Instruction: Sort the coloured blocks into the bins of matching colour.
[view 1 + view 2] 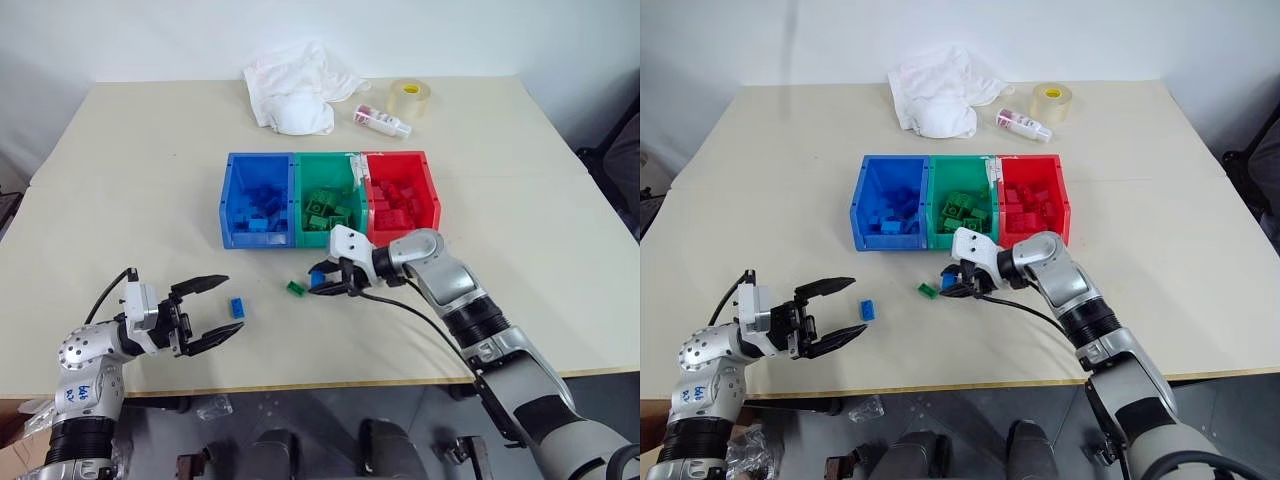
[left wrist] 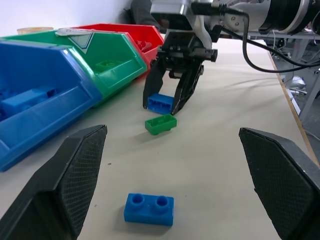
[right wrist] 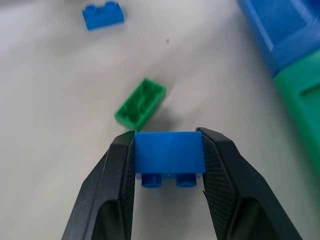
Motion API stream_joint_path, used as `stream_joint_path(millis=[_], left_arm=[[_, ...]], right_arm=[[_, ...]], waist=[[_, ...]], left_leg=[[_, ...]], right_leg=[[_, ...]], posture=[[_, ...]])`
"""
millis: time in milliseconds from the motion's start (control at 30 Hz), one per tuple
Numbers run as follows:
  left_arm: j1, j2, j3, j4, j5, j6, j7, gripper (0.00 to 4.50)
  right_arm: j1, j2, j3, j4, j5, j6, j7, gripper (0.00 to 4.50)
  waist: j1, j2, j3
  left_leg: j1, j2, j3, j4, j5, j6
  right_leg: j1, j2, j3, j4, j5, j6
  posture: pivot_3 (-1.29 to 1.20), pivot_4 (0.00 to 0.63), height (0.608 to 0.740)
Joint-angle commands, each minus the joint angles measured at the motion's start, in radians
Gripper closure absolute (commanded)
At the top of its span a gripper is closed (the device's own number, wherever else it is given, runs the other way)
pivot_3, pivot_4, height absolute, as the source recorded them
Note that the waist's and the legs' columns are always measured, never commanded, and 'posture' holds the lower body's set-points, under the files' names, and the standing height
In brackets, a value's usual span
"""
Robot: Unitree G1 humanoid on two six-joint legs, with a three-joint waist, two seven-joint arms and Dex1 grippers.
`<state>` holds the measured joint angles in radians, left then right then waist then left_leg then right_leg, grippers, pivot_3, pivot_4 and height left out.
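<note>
Blue brick [image 3: 169,152] sits clamped between the right gripper [image 1: 328,281] jaws, just before the bins [image 1: 258,237], already partly filled. Green brick [image 2: 161,123] lies just beyond them; another blue brick [image 2: 149,208] waits between the left gripper's [image 1: 207,312] wide-open jaws.

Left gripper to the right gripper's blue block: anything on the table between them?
Yes. Between the left gripper and the held blue block lie a loose blue block and a green block, clearest in the left wrist view.

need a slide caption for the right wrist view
Right gripper pinches a blue block just above the table, a green block and another blue block lying beyond.
</note>
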<state>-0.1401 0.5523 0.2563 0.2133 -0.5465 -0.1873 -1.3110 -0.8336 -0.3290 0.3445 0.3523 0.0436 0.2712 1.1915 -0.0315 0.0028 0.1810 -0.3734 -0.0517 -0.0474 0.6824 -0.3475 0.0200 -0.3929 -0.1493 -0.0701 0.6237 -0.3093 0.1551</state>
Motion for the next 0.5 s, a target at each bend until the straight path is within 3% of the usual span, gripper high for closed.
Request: stream_joint_path(millis=[33,167,400,500], left_arm=[[0.013,0.006,0.020,-0.021,-0.018,-0.011,0.000,0.00],[0.015,0.006,0.021,-0.025,-0.017,-0.011,0.003,0.00],[0.022,0.002,0.021,-0.037,-0.015,-0.017,0.013,0.00],[0.024,0.000,0.021,-0.042,-0.015,-0.021,0.018,0.00]], right_arm=[[-0.050,0.008,-0.072,-0.071,0.060,0.021,-0.026,3.05],[-0.168,0.070,-0.113,0.024,0.061,-0.005,-0.110,3.05],[-0.401,0.232,-0.161,0.424,0.027,-0.228,-0.268,3.05],[-0.472,0.293,-0.190,0.570,0.025,-0.317,-0.332,2.08]], waist=[[0.000,0.000,0.000],[-0.007,0.000,0.000],[-0.029,0.000,0.000],[-0.033,0.000,0.000]], left_leg=[[0.000,0.000,0.000,0.000,0.000,0.000],[0.000,0.000,0.001,0.000,0.000,0.000],[0.002,0.000,-0.001,-0.002,0.000,-0.001],[0.002,0.000,-0.001,-0.002,0.000,-0.001]], right_leg=[[0.000,0.000,0.000,0.000,0.000,0.000],[-0.001,0.000,0.001,0.000,0.000,0.000],[-0.001,0.000,0.000,0.003,-0.001,-0.001],[-0.001,0.000,0.000,0.003,-0.001,-0.001]], posture=[[0.00,0.150,0.740],[0.00,0.150,0.740],[0.00,0.150,0.740],[0.00,0.150,0.740]])
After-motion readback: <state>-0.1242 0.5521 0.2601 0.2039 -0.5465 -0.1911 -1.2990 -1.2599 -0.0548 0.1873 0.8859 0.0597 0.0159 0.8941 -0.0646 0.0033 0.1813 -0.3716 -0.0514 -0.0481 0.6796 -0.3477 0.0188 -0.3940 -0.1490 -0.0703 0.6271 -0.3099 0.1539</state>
